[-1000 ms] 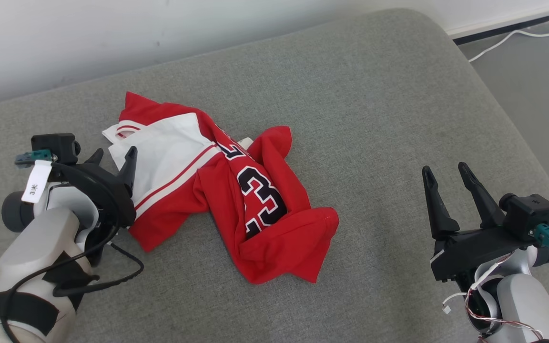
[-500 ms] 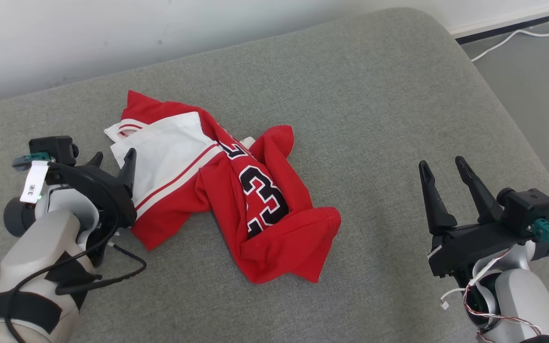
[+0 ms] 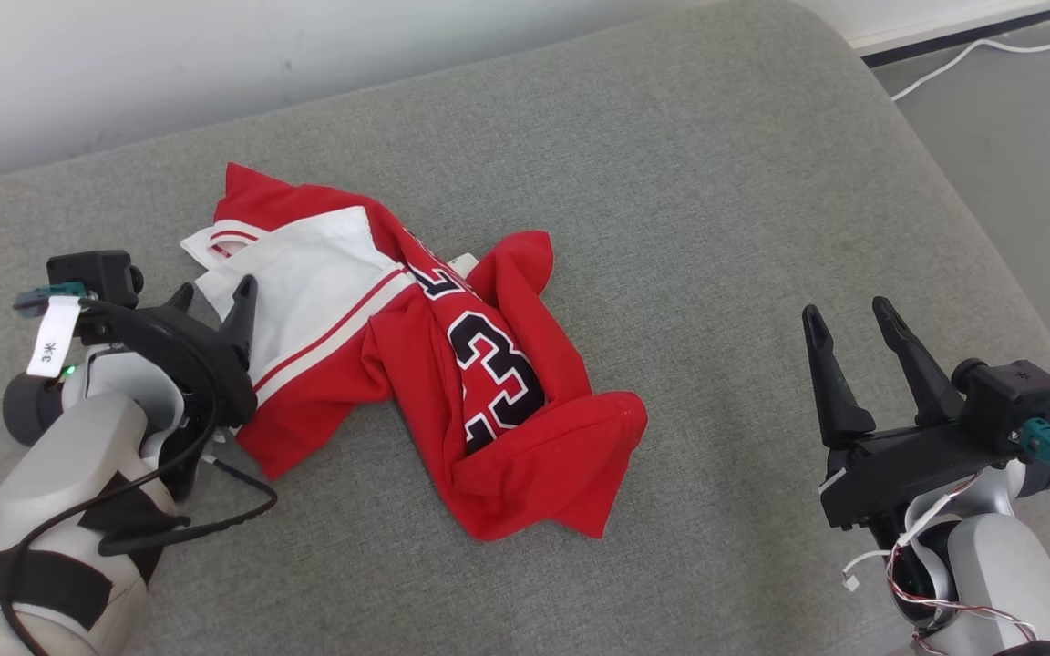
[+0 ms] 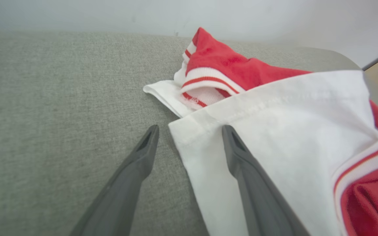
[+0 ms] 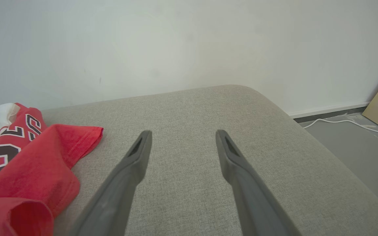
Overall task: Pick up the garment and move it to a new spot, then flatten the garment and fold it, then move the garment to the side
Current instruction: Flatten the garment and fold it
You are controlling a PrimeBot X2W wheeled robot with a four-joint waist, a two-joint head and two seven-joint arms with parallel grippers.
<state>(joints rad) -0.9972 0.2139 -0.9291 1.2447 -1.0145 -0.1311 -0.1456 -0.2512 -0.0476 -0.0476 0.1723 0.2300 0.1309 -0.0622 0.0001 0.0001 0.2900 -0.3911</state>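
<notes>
The head camera looks forward and down from above the grey cushion (image 3: 716, 200), with the wall (image 3: 215, 64) along its top edge. The left wrist camera sits low and very close, looking along the left gripper (image 4: 190, 127) at the garment (image 4: 290, 131). The right wrist camera, higher up, faces the wall across bare cushion. All 3 views share garment and cushion.
</notes>
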